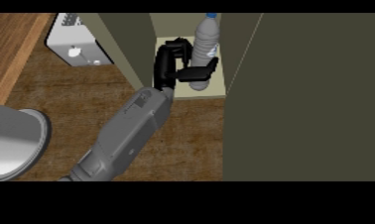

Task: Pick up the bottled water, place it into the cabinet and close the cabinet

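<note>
Though fingers (pixel 179 45) partly hidden, seemingly touch bottled water (pixel 206 39).

My grey forearm (pixel 128 139) comes in from the lower edge at about seven o'clock and runs up toward one o'clock. At its end my black left hand (pixel 170 64) is raised, the palm turned toward three o'clock. My fingers (pixel 178 45) curl over at the top, and my thumb (pixel 199 71) sticks out toward three o'clock.
</note>
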Motion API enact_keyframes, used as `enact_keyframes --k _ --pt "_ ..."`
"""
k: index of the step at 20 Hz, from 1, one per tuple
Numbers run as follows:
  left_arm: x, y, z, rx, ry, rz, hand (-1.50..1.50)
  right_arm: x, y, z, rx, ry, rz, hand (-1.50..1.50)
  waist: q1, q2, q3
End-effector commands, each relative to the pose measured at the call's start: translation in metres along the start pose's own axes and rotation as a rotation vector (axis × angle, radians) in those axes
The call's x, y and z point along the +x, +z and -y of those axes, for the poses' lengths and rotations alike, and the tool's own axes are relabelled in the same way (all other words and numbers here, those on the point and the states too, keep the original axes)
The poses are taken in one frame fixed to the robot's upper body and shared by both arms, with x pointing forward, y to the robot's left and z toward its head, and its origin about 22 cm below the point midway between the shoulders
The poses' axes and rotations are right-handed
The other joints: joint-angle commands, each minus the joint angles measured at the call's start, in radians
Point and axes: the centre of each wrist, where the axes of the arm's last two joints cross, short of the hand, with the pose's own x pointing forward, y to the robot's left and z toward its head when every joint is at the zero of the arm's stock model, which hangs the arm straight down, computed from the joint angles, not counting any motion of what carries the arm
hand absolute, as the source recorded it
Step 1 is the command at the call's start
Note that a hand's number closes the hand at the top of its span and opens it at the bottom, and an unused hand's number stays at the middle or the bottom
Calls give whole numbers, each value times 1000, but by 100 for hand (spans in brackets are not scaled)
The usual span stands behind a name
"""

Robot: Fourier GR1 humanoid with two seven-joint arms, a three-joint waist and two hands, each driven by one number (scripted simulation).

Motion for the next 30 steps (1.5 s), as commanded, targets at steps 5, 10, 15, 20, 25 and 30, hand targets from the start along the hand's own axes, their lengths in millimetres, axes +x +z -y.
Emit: enact_keyframes --k 5,10,15,20,25,30 --pt "1 -31 -6 42 -255 -3 150 13 1 1 22 -62 65 -150 -18 7 1" --pt "-2 -44 -25 137 -302 -63 150 11 -4 0 33 -78 82 -150 -27 17 0" --pt "-2 -51 -47 232 -242 -44 150 10 -3 3 17 -62 87 -150 -30 23 -2" --pt "-7 -49 -43 240 -357 -17 -150 7 -2 3 55 -71 76 -150 -39 21 -1" --pt "13 -66 -56 271 -435 53 -150 4 -1 9 59 -65 88 -150 -60 30 -1" --pt "10 -66 -65 280 -460 60 -150 4 1 6 89 -84 71 -150 -63 30 -1"
